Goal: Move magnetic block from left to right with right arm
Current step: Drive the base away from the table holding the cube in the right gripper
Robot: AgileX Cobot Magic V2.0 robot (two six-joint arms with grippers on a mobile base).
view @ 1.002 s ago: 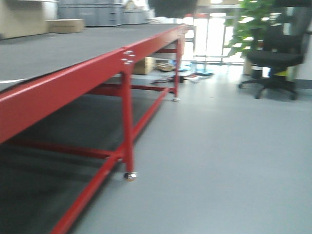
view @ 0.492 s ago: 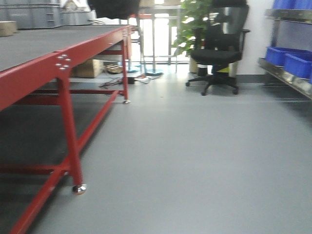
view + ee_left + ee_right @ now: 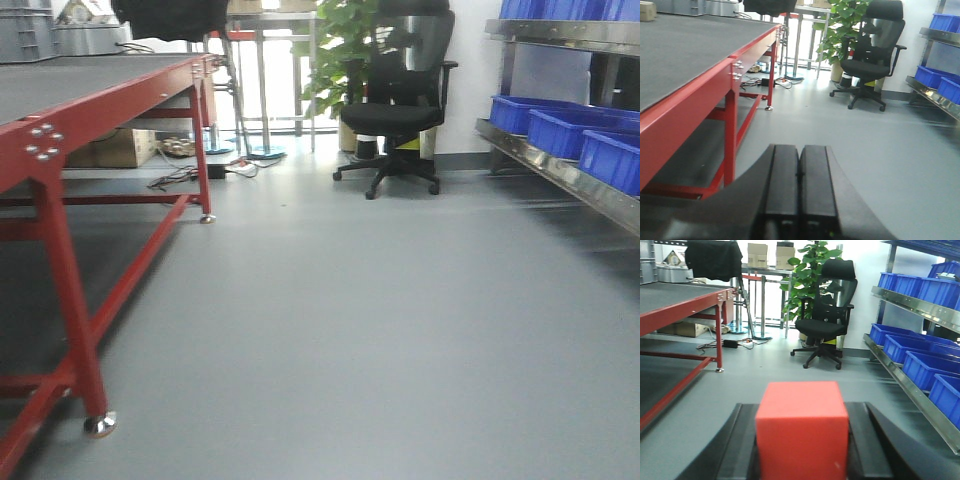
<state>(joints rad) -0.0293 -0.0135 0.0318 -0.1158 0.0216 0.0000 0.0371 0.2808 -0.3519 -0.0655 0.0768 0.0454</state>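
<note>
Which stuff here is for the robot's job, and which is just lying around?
For the job: the red magnetic block, held in the right gripper.

Just lying around: the black office chair, the blue bins, the potted plant, the cardboard box under the red table, the cables on the floor.

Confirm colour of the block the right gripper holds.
Red magnetic block, plain; clearest in right wrist view.

table (image 3: 680, 50): red frame, grey top | far end: cardboard box (image 3: 646, 10), possibly grey crates (image 3: 685, 6)
</note>
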